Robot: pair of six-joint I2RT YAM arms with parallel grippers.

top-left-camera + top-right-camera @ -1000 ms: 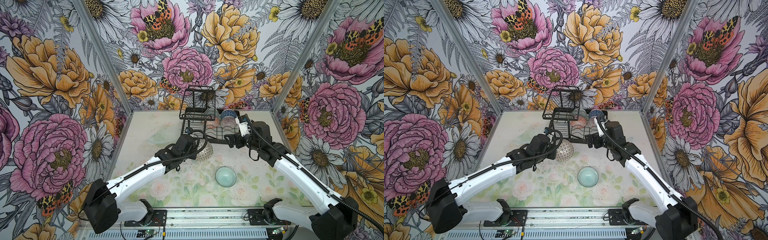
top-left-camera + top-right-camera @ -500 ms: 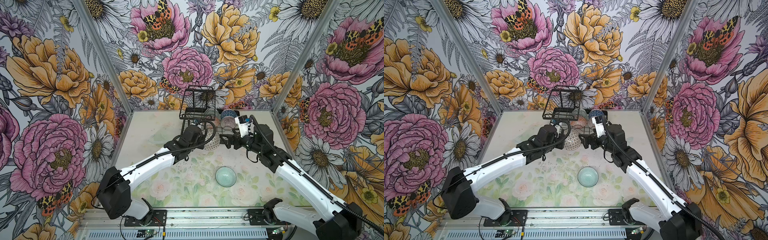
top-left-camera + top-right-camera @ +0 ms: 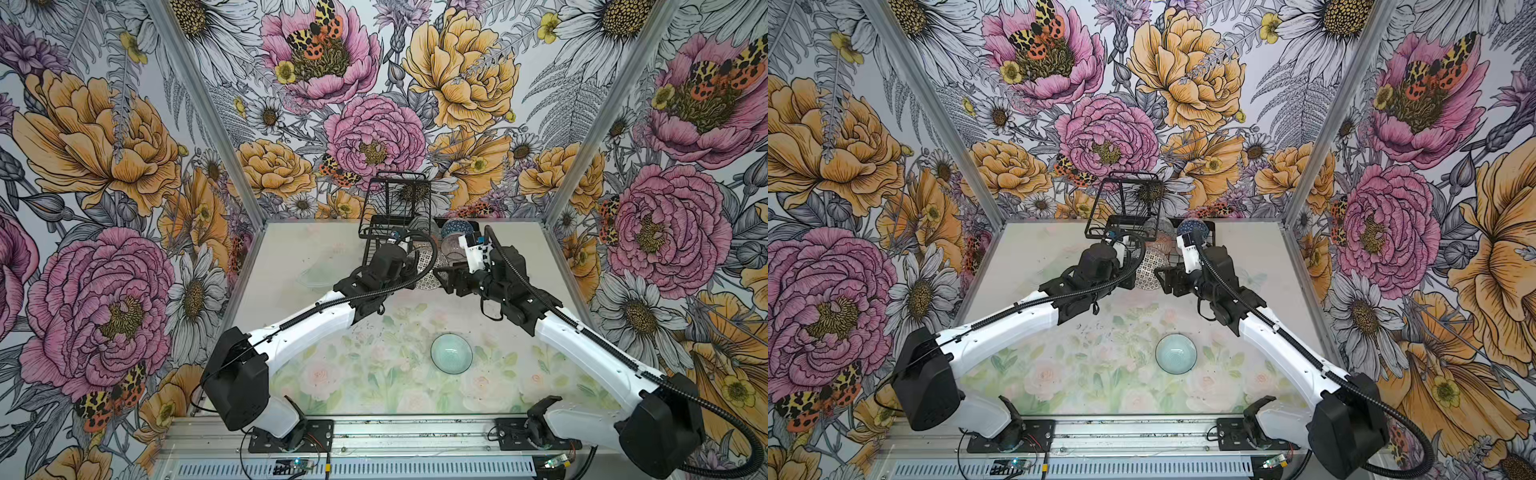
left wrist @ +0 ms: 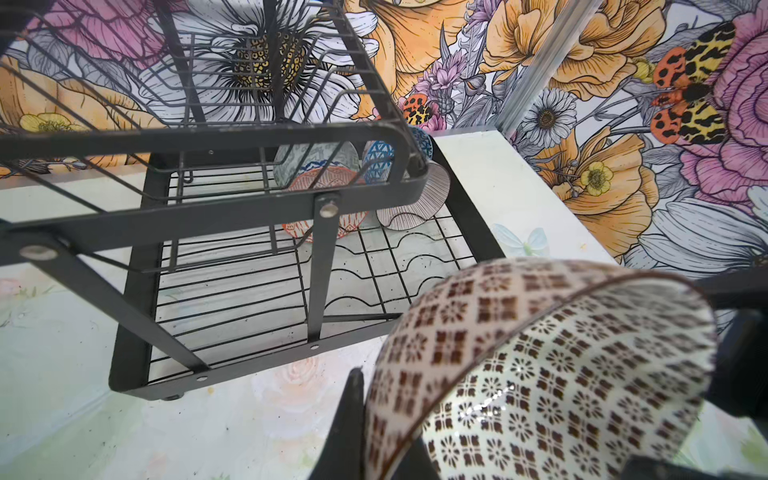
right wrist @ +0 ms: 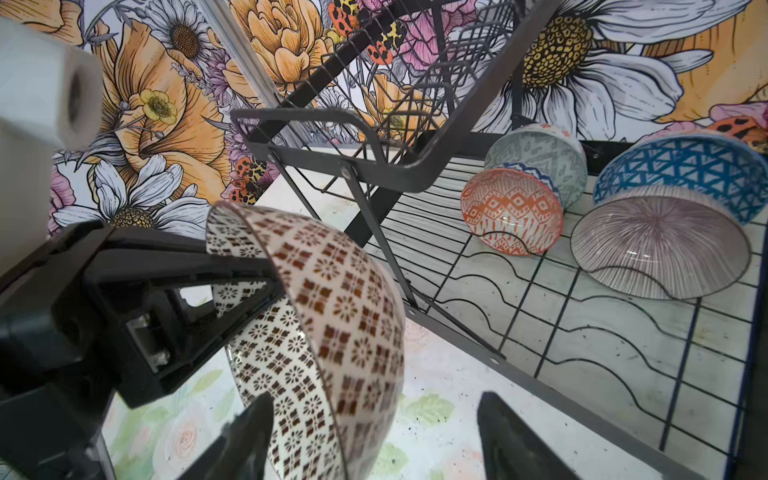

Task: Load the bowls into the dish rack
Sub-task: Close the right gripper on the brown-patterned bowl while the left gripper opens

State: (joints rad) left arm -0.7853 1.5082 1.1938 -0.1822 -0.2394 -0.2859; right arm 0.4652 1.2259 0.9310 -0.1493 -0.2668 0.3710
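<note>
A brown-white tiled bowl (image 3: 426,275) (image 4: 540,353) hangs tilted on edge just before the dish rack (image 3: 371,232) (image 4: 249,363). My left gripper (image 4: 388,436) (image 5: 232,270) is shut on its rim. From the opposite side my right gripper (image 5: 374,399) (image 3: 442,277) is open, one finger facing the bowl's inside, the other well clear of its outside. In the rack lean orange-white (image 5: 511,212), grey-green (image 5: 540,153), blue lattice (image 5: 685,166) and pink-striped (image 5: 660,245) bowls. A pale teal bowl (image 3: 451,354) (image 3: 1175,354) sits upright on the table's near middle.
The rack's taller wire basket tier (image 3: 392,199) stands at its left end, above and behind the left gripper. Wavy plate slots (image 5: 582,332) in the near part of the rack hold nothing. Flowered walls close in the table on three sides.
The left arm has carried the tiled bowl up the table toward the rack's front. The right gripper has come in around the bowl's far rim and its jaws have narrowed.
</note>
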